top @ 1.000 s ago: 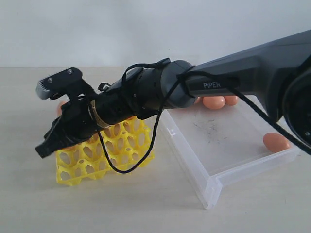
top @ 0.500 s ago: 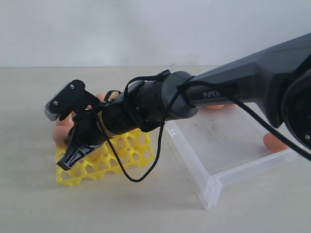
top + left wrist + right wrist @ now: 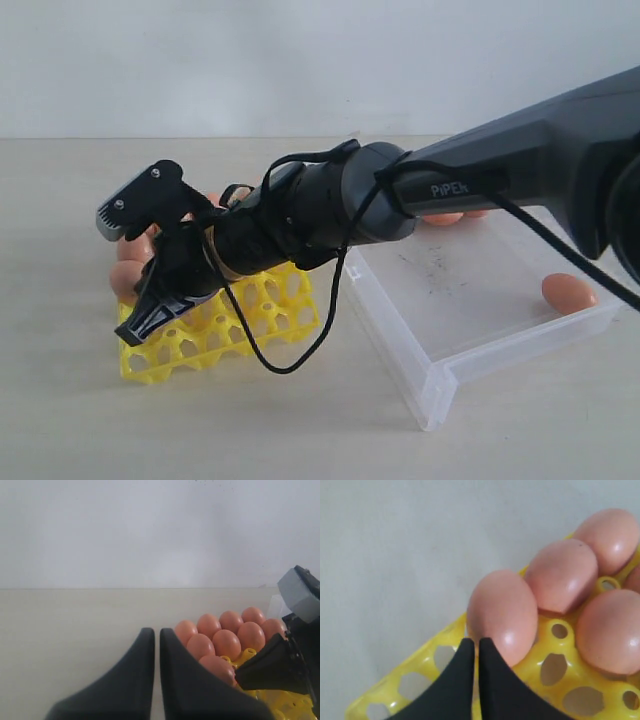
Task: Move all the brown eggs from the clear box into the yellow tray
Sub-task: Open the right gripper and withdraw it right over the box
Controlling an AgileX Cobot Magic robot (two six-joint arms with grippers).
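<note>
text: "PiPER" | colour: white | on: dark forearm (image 3: 520,165) of the right arm

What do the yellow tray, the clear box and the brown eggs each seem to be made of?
Yellow tray: glossy moulded plastic, judging by its uniform colour and cut-out cells. Clear box: transparent hard plastic; the table shows through. Brown eggs: smooth shell with soft highlights; real or imitation cannot be told.

Glossy yellow plastic tray (image 3: 270,310), smooth satin brown eggs (image 3: 505,612), scuffed clear plastic box (image 3: 470,300)
</note>
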